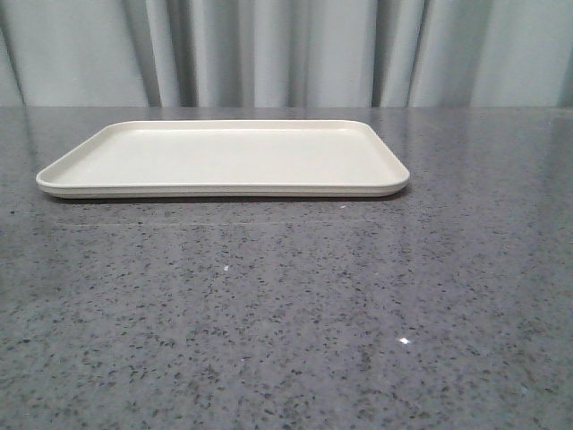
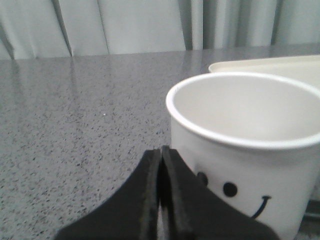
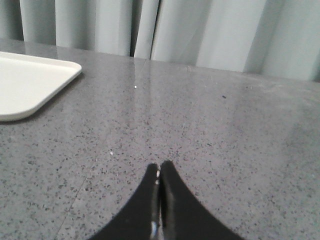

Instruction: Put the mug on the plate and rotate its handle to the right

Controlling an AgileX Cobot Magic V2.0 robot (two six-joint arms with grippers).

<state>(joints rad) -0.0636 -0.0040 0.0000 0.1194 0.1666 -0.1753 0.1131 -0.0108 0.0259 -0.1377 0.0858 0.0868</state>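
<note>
The plate (image 1: 224, 157) lies bare across the upper middle of the front view, flat on the speckled grey table (image 1: 286, 313), with nothing on it — so the placing is not yet done. Neither arm shows in that view, and neither does the mug.

The mug (image 2: 245, 150) shows only in the left wrist view, filling the lower right of the frame, upright on the table with its smiley print turned toward the camera. A corner of the plate sits behind it at the right edge, so the mug stands near the plate but off it. Its handle is not visible from here; which way it points cannot be told.

The left tool (image 2: 161, 200) sits at the bottom centre of its frame with its fingers pressed together, just beside the mug's wall and gripping nothing — it would have to spread before any grasp. The right tool (image 3: 159, 200) is likewise closed on nothing, low over bare table, the plate's corner off at the upper left. It looks parked out of the way, leaving the mug to the left arm.
</note>
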